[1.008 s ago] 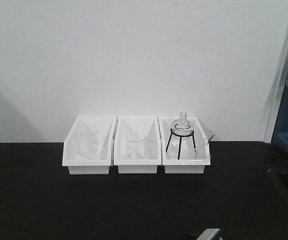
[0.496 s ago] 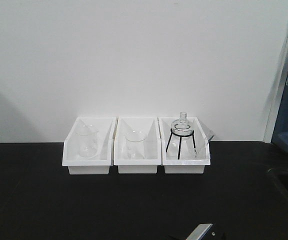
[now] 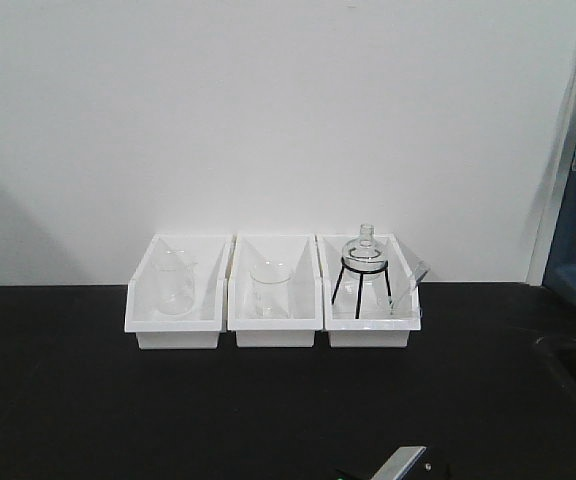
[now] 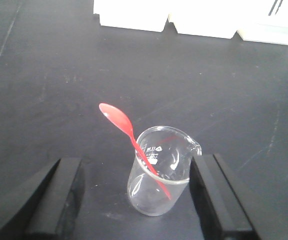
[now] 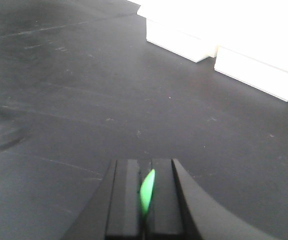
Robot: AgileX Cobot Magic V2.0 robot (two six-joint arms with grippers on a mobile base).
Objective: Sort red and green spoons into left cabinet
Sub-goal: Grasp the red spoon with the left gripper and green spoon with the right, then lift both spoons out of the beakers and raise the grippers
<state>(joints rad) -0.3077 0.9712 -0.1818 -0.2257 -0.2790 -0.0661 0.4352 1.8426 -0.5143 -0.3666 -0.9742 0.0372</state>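
The right pincer [image 5: 145, 167] squeezes the green spoon [image 5: 147, 192] tight. The left pincer [image 4: 136, 200] is spread wide, one finger on each side of a glass cup [image 4: 159, 187]. The red spoon [image 4: 118, 119] leans in that cup, far from the white bins [image 4: 134, 15] at the table's [image 4: 49, 70] back edge.

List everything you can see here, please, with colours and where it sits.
table: one, black, under everything.
bins: three, white, in a row at the back.
small beakers: two, clear, in the left and middle bins.
round flask: one, clear, in the right bin.
beaker: one, clear, on the table, apart from the bins.
red spoon: one, slanted in that beaker.
green spoon: one, only a sliver showing.
left gripper: open, astride the beaker.
right gripper: shut on the green spoon.
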